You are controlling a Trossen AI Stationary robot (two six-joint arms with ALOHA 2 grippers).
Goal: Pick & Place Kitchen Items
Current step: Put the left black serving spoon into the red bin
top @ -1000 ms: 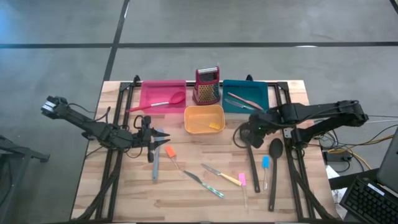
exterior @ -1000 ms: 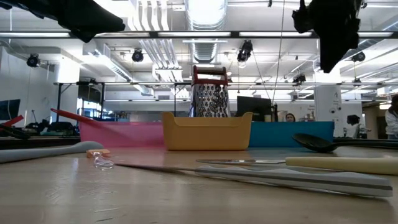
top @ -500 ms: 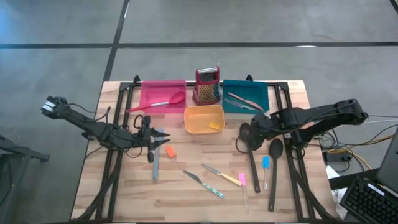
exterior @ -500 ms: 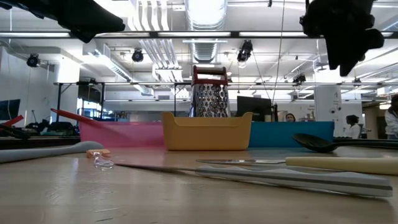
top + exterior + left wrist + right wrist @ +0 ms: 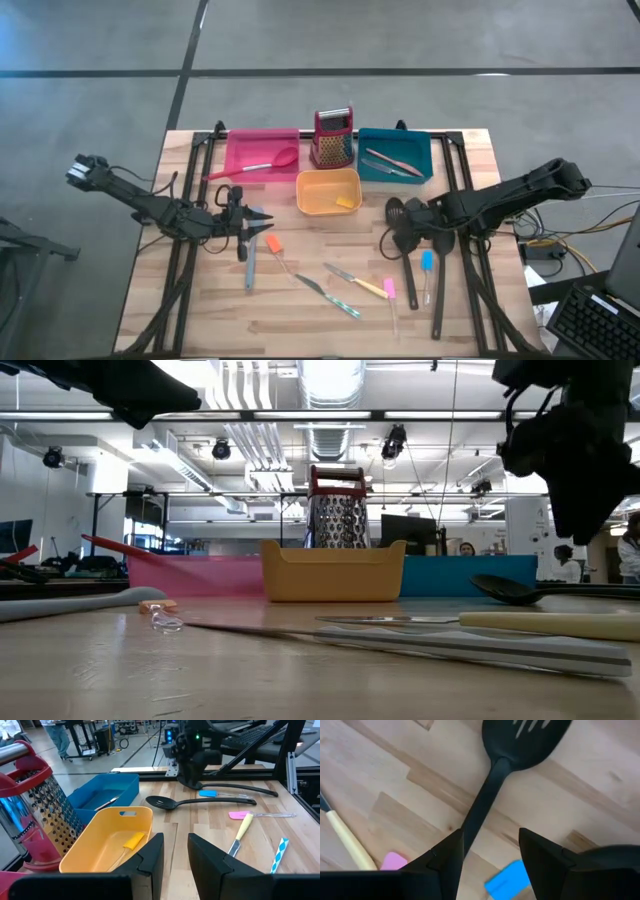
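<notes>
High view, as I read it from my station: right gripper (image 5: 413, 238) over the handle of the black slotted spoon (image 5: 402, 243), which lies flat on the table (image 5: 300, 310) right of the yellow tray (image 5: 328, 191). Right wrist view: both fingers (image 5: 445, 862) spread apart, empty, the slotted spoon's handle (image 5: 482, 805) running into the gap between them, below on the wood; I cannot tell whether they touch it.

Just beside that handle: blue spatula (image 5: 427, 262), black ladle (image 5: 441, 262), pink spatula (image 5: 389, 290), yellow-handled knife (image 5: 358, 282).

Left gripper (image 5: 262, 227) near the table's left edge, fingers (image 5: 150, 857) parted and empty, next to the grey spatula (image 5: 249, 268) and an orange piece (image 5: 273, 243).

Pink tray (image 5: 262, 155): red spoon (image 5: 270, 163) inside. Teal tray (image 5: 394, 155): slim utensils inside. Red grater (image 5: 333, 138) upright between these two trays.
</notes>
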